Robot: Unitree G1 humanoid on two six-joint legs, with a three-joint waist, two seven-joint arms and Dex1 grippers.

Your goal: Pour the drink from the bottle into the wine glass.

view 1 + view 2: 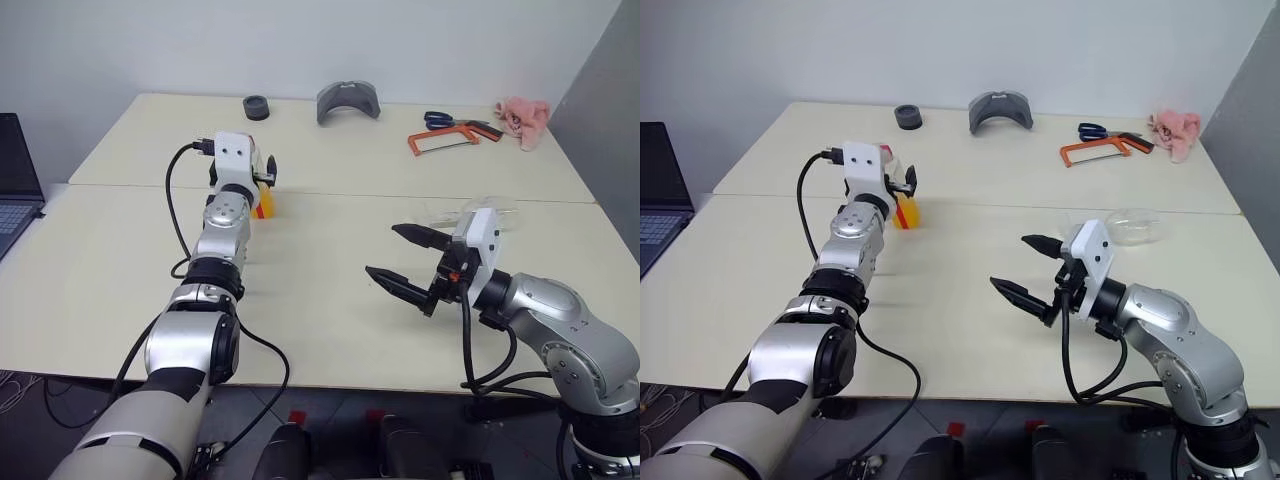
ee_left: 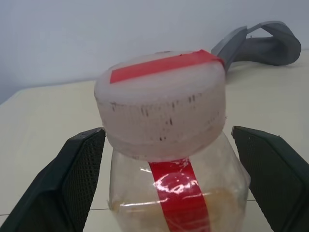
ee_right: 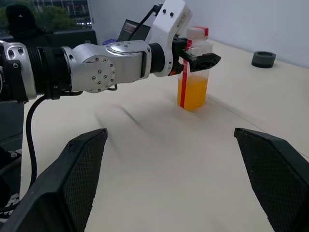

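The bottle stands upright left of the table's middle, clear with a red strip and a white, red-taped cap. The orange drink fills its lower half. My left gripper is open, one black finger on each side of the bottle's neck, with a gap on both sides. My right gripper hangs open and empty over the table at the right, pointing toward the bottle. The wine glass shows as a clear shape just behind the right wrist, partly hidden; I cannot tell whether it stands or lies.
Along the far edge are a black ring, a grey curved piece, blue scissors, an orange hacksaw and a pink cloth. A laptop sits off the left side. A seam crosses the table behind the bottle.
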